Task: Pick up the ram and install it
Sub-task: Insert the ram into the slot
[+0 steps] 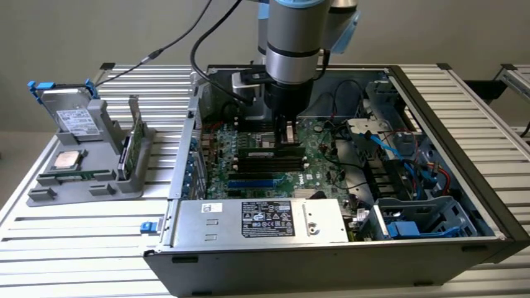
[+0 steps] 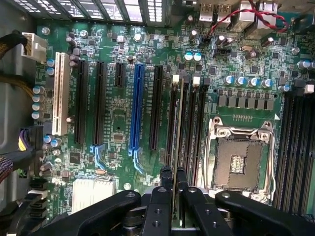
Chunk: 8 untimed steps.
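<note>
Inside the open computer case [image 1: 331, 270], the tool [image 2: 173, 173] grips the ram [image 2: 178, 123] edge-on over the motherboard's [image 2: 118, 113] memory slots. A grey holder [image 1: 49, 194] carries a processor chip [image 1: 66, 160].

The motherboard [image 2: 123, 128] is green, with one blue slot [image 2: 137, 108], one white slot [image 2: 60, 93] and several black ones; the ram [image 2: 179, 123] shows a thin green edge in the black gripper [image 2: 173, 172]; red-and-black twisted wires [image 2: 251, 17]; silver processor socket [image 2: 241, 157]
</note>
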Tool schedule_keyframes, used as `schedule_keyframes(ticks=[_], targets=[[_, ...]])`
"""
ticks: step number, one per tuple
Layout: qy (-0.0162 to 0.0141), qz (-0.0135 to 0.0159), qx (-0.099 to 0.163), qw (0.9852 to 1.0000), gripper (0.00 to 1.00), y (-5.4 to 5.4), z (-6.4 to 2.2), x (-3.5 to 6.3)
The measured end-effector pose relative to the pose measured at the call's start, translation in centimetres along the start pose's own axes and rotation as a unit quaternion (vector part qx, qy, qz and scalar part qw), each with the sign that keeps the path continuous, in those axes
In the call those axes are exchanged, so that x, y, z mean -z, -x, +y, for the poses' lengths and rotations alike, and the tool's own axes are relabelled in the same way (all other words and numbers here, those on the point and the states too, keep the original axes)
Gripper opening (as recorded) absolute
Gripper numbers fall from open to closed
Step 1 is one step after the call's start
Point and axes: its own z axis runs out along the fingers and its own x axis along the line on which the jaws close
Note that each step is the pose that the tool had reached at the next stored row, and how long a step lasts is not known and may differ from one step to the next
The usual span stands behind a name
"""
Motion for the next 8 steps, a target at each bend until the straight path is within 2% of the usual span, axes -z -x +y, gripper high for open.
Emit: schedule_keyframes(ticks=[8], targets=[[0.001, -0.0002, -0.008, 1.0, 0.14, 0.05, -0.01, -1.09]])
